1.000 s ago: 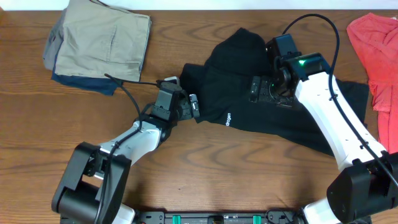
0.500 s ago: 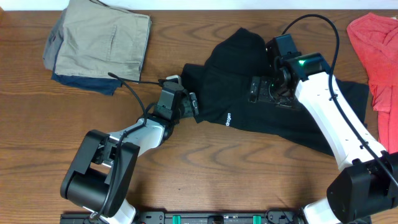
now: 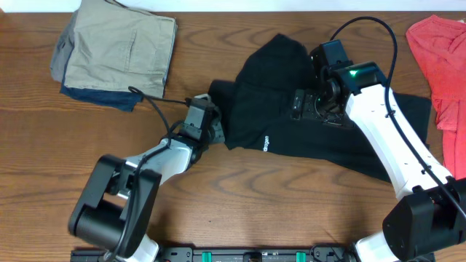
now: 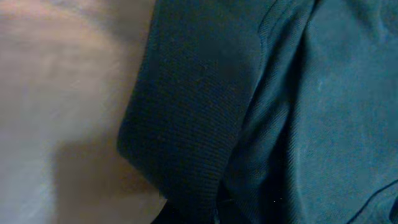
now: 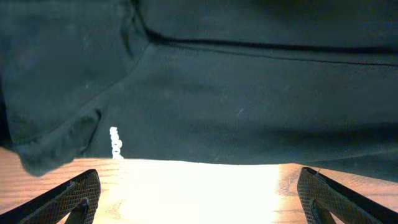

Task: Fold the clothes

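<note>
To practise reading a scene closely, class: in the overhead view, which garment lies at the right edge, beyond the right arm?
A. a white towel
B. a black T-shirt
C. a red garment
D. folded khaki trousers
C: the red garment sits at the right edge, while the black T-shirt lies in the middle and the folded khaki trousers are at the upper left.

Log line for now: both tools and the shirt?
left tool: shut on black T-shirt sleeve edge | right tool: open above T-shirt middle | T-shirt: unfolded, crumpled on table
</note>
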Motion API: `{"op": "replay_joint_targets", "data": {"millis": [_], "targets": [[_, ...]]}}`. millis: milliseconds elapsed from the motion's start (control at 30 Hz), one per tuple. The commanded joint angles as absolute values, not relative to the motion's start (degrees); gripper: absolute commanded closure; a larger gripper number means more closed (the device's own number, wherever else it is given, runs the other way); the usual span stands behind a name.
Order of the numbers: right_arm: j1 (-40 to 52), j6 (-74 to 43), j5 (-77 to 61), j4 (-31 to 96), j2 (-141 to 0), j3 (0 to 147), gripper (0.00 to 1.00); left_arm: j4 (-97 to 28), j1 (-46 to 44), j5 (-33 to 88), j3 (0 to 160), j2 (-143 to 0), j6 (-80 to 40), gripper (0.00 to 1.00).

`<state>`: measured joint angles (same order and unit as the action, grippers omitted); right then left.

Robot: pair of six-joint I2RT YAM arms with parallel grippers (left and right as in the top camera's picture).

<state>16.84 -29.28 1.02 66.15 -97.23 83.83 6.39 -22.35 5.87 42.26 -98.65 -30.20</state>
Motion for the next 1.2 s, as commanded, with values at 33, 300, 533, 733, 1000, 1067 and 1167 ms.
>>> {"op": "replay_joint_targets", "data": {"millis": [33,300,533,733,1000,1067,1167], "targets": [[16.6,-28.6,1.0,66.2,-97.8,83.5,0.01,-1.0,-20.8,5.3,42.2,-91.5,-30.3,0.93],[17.0,-28.6,1.0,64.7,-97.8,83.5,0.01,-21.3,-20.7,5.3,42.2,-78.9,-31.1,0.94],[17.0,-28.6,1.0,65.1,-97.8,83.5,0.01,-38.6,-20.7,5.3,42.2,-71.4,-34.9,0.94],[17.0,-28.6,-0.5,65.3,-97.8,83.5,0.01,-44.8,-20.7,5.3,42.2,-66.6,-36.1,0.94],[16.9,-28.6,-0.7,67.1,-97.8,83.5,0.01,-50.3,-19.9,1.8,42.2,-63.1,-36.8,0.94],[16.9,-28.6,-0.7,67.1,-97.8,83.5,0.01,-51.8,-18.9,1.4,42.2,-62.8,-37.3,0.94],[16.9,-28.6,-0.7,67.0,-97.8,83.5,0.01,-52.9,-17.0,1.5,42.2,-62.3,-38.5,0.94]]}}
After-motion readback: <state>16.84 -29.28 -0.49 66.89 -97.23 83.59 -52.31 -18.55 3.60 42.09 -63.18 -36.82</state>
